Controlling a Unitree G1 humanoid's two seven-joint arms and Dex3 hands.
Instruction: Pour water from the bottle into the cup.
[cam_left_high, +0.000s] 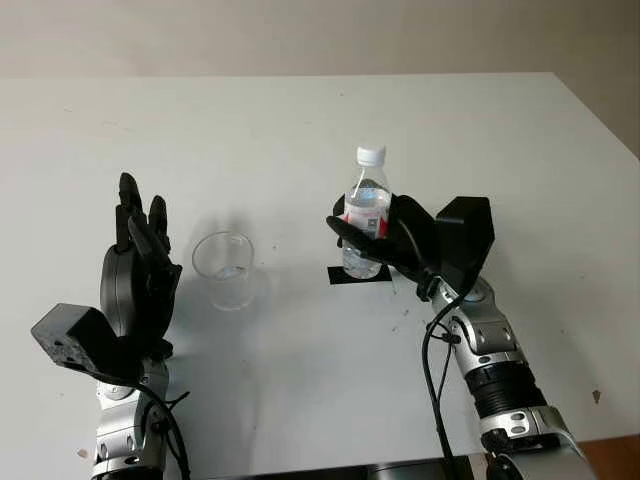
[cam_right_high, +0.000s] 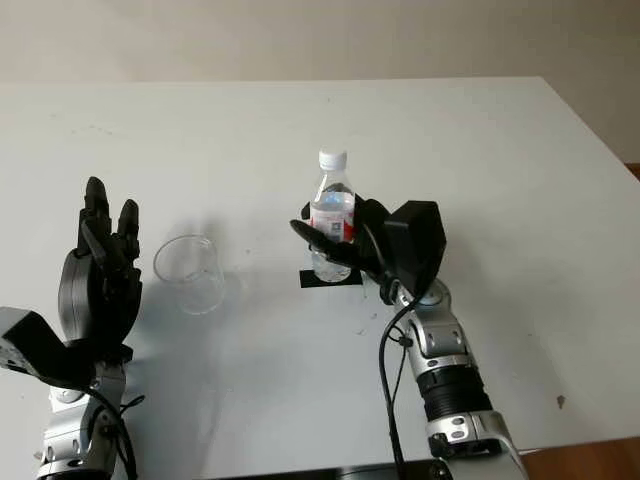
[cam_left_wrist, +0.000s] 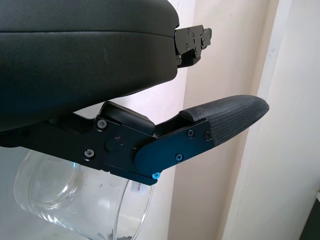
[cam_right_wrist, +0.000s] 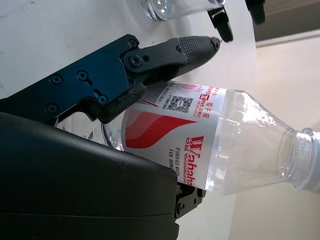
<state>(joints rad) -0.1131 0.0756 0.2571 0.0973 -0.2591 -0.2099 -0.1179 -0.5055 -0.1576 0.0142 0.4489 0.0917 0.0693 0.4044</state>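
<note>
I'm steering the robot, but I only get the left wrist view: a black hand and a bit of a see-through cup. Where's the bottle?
Observer: The bottle is upright on a black mark on the table, on the right of the cup. The open left hand is on the cup's other side.
Child: Is anything holding it?
Observer: Yes, the right hand has its fingers wrapped around the label.
Child: Is the lid off?
Observer: No, the white cap is on.
</note>
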